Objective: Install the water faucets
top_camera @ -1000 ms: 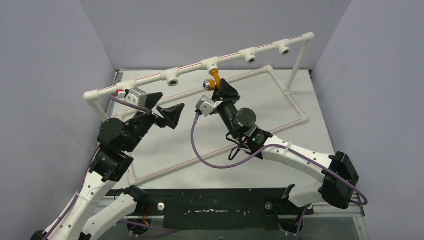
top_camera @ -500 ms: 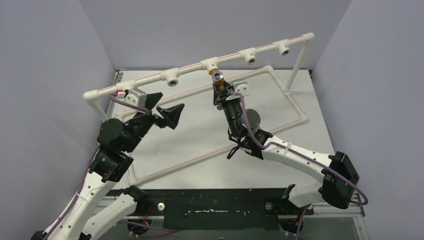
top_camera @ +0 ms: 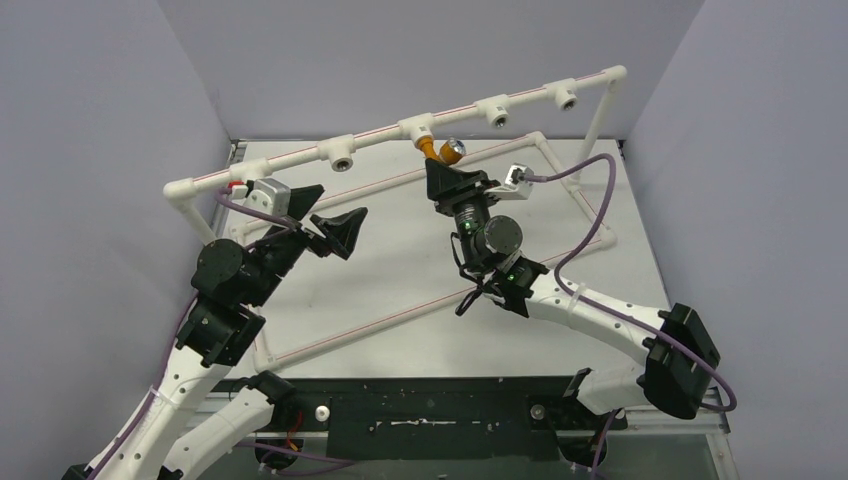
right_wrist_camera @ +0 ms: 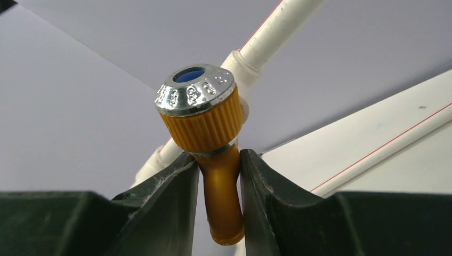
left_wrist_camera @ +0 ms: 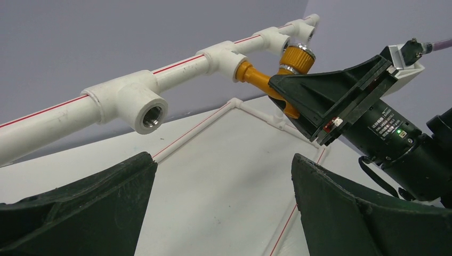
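Our right tool (right_wrist_camera: 218,170) grips the one brass faucet (top_camera: 441,151) at its tee socket (top_camera: 417,128), seemingly mid-threading; our left tool (top_camera: 335,222) gapes empty, three other sockets (top_camera: 343,160) unfilled.

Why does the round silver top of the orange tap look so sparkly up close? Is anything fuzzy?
Right wrist view: the silvery top of the tap catches the light in bright glints and is sharp; the white pipe behind it looks slightly soft. Left wrist view: the open left pincer shows as dark shapes with little detail. Top view: even light, faint shadows, no glare.
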Tool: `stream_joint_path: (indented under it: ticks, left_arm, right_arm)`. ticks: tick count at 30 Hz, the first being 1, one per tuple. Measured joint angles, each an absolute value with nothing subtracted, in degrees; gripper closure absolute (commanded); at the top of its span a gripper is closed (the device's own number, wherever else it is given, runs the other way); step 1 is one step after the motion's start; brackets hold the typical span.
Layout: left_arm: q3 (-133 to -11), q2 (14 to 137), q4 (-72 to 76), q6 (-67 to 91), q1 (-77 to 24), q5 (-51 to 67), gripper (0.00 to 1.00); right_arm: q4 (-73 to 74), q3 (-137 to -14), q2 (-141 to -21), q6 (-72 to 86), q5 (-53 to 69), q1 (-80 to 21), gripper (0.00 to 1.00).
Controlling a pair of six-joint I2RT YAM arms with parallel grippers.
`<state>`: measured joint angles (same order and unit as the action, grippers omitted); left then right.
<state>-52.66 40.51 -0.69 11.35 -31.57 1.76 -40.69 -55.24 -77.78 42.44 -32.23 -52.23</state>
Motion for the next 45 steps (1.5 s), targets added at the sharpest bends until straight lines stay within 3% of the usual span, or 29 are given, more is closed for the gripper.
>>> stream_joint_path:
  ticks: [6,12,14,16,22,26,35,45]
  left_arm:
    - [-52.66,40.53,-0.69,11.35,-31.57,1.76,0.03]
    - [-52.66,40.64,-0.69,11.35,-31.57,1.76,0.03]
    - [-52.66,40.69,-0.69,11.35,-31.57,1.76,0.03]
    - [-52.66,40.75,-0.69,11.35,-31.57,1.76,0.03]
    - [-52.66,41.08,-0.71,11.35,-31.57,1.74,0.03]
    - [-52.66,41.23,-0.71,11.35,-31.57,1.74,0.03]
    - [-52.66,41.23,-0.71,11.35,-31.57,1.76,0.03]
    - [-52.66,41.23,-0.71,11.35,-31.57,1.76,0.03]
  right_arm:
    - [-39.75,-54.0,-77.23,59.18,-31.86,-51.64,1.0]
    - [-38.26,-53.93,-77.06,66.43,-30.63,-51.59,1.0]
    - [-37.65,-53.93,-76.84,67.02,-30.26,-51.57,0.94]
    - [-36.97,-53.93,-76.42,67.2,-30.09,-51.55,0.86]
    - [-34.89,-53.6,-74.98,66.92,-29.71,-51.59,0.31]
    - [-31.88,-51.88,-72.29,65.04,-29.52,-52.16,0.16]
    - [-26.44,-46.81,-61.98,56.45,-27.05,-48.58,0.13]
    - [-23.09,-46.63,-56.07,34.65,-23.49,-46.83,0.13]
